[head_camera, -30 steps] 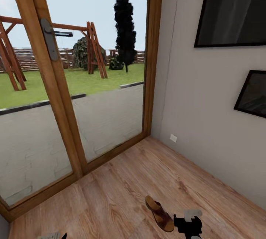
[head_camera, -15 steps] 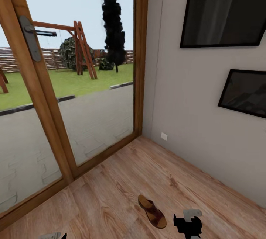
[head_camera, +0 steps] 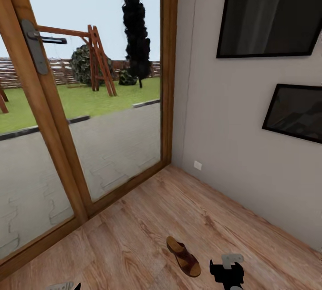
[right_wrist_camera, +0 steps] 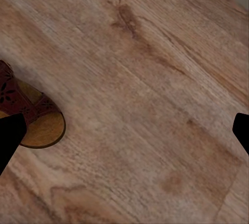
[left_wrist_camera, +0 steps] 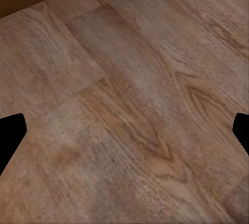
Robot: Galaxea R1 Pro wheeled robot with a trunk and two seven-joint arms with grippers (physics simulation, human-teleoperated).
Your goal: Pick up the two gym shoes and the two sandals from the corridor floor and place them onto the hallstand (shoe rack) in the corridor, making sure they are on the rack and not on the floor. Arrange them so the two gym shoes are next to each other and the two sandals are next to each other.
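No readable writing. One sandal [head_camera: 183, 256] lay flat on the corridor floor [head_camera: 134, 236], long axis diagonal. Right end effector [right_wrist_camera: 124, 136] and left end effector [left_wrist_camera: 124, 130] were both spread wide, empty.

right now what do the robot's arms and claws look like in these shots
In the head view the right claw is a blocky black unit with a pale grey bracket-like piece on top. The left claw shows as a pale grey part beside a black tip. In both wrist views the fingertips are plain black wedges. No cables or markings can be made out.

Brown sandal [head_camera: 183, 256] with tan footbed and maroon strap, light brown grained plank floor [head_camera: 134, 236], orange-brown wood door frame [head_camera: 167, 66], pale grey wall [head_camera: 241, 147], black-framed dark pictures [head_camera: 273, 12], green lawn [head_camera: 89, 100]
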